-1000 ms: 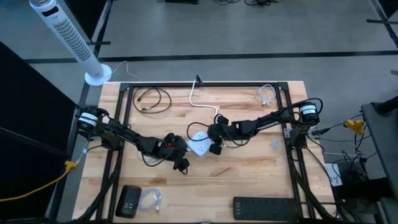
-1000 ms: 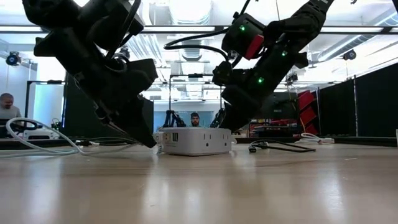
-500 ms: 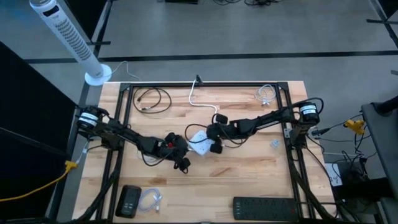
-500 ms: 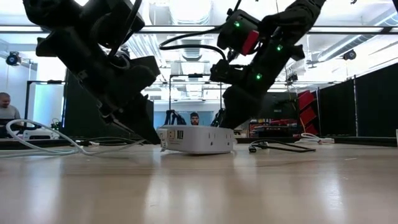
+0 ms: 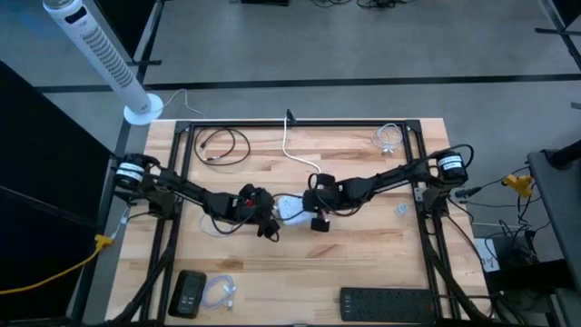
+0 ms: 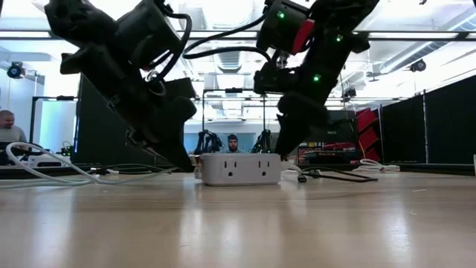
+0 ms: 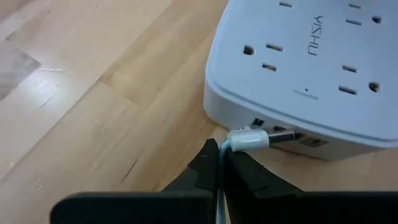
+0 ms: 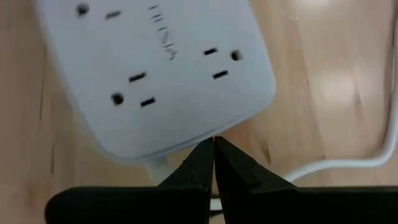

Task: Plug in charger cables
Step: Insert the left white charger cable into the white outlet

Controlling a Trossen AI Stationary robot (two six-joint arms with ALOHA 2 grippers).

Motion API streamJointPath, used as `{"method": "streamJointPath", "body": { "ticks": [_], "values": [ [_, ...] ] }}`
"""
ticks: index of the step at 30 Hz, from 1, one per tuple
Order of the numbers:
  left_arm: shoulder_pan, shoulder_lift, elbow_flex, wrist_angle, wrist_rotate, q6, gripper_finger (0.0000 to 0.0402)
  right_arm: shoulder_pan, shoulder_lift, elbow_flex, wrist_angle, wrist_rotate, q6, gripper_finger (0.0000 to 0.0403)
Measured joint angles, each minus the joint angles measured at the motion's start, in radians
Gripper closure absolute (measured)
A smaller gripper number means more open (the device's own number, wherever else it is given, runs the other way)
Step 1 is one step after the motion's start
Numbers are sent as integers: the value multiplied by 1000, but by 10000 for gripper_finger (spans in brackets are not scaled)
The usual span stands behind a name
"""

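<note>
A white socket cube (image 5: 289, 208) lies flat mid-table, sockets up (image 7: 311, 56) (image 8: 155, 68) (image 6: 240, 168). My left gripper (image 5: 270, 219) (image 7: 221, 154) is at the cube's left side, shut on a white braided charger cable (image 7: 221, 171). The cable's white plug (image 7: 249, 139) points at a port in the cube's side wall. My right gripper (image 5: 310, 208) (image 8: 213, 144) is shut at the cube's right side. More charger cables lie coiled: a black one (image 5: 222, 143) far left and a white one (image 5: 388, 138) far right. My left gripper pinches the white braided cable (image 7: 222, 163) between its two fingers just behind the plug, along the cable, slanting down from the table's left. The plug stands off the table with its metal tip (image 7: 281, 135) at the cube's port; whether it is inside I cannot tell. My right gripper has its shut fingertips (image 8: 205, 152) against the cube's side wall (image 8: 186, 140) near a rounded corner, slanting down from the table's right. The cube rests flat on the table.
The cube's thick white cord (image 5: 289, 150) runs to the far edge. A black cable (image 5: 348, 207) lies under the right arm. A black power strip (image 5: 386, 304) lies at the near edge, and a black device (image 5: 190, 292) with a translucent cable (image 5: 221, 291) lies near left. People sit in the room beyond.
My left gripper has moved toward the far edge and right, bringing the plug up to the cube. My right gripper has shifted slightly toward the table's right, against the cube. The cube has tipped briefly, turned about on the table and settled flat.
</note>
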Motion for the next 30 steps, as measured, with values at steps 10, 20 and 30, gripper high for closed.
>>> {"method": "streamJointPath", "body": {
  "ticks": [10,20,30],
  "values": [
    [-1,0,0,-28,6,-1,401,-4,-7,50,-152,-76,-159,352],
    [-7,-1,0,-36,44,0,401,-17,3,54,-169,-127,-283,240],
    [-7,-2,0,-36,47,0,401,-41,49,52,-149,-137,-409,271]
  ]
}}
